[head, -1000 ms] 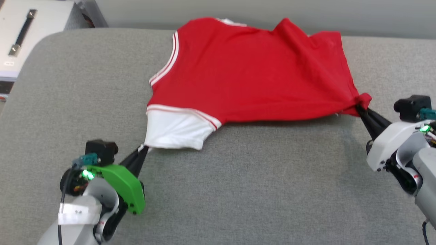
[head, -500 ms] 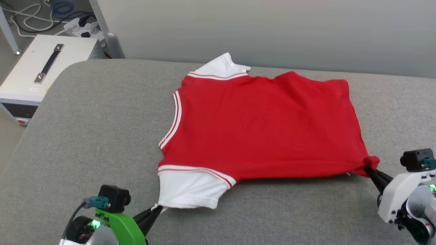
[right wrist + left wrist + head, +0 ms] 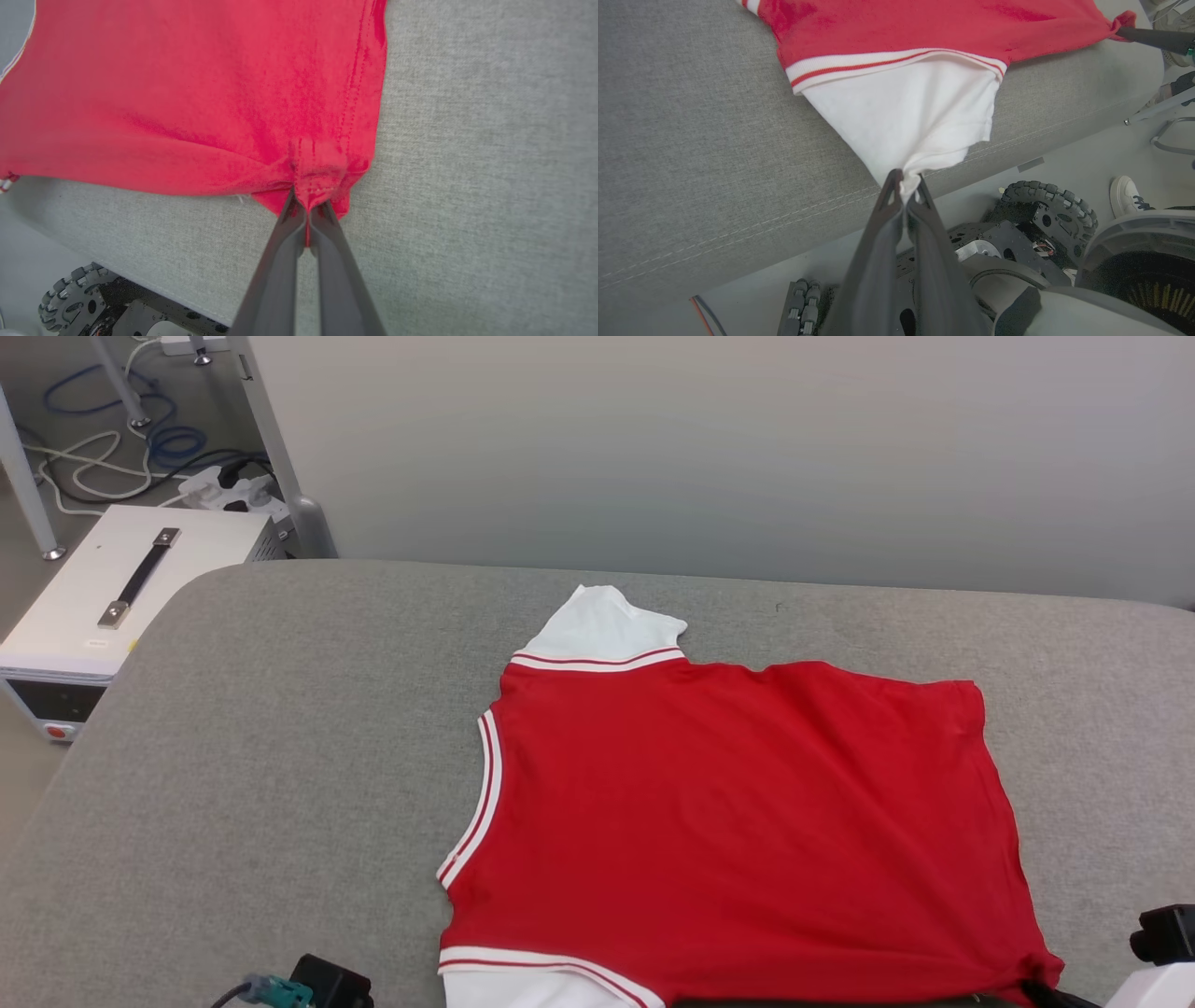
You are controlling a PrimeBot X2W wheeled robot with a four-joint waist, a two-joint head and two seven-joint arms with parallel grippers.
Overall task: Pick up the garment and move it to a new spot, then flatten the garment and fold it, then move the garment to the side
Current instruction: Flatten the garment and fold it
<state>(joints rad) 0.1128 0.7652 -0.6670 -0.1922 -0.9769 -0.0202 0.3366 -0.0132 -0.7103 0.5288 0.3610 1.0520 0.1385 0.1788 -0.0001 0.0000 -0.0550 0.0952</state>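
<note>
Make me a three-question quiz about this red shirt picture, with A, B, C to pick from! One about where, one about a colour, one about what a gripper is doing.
1. Where does the left gripper grab the shirt?
A) the neck
B) the white sleeve
C) the red middle

2. What colour is the box beside the padded table?
A) white
B) blue
C) yellow

3. The right gripper is:
A) wide open
B) shut on nothing
C) shut on the shirt's red corner

Answers:
1 B, the left wrist view shows it pinching the sleeve's edge.
2 A, the head view shows the box is white.
3 C, the right wrist view shows red cloth squeezed in it.
</note>
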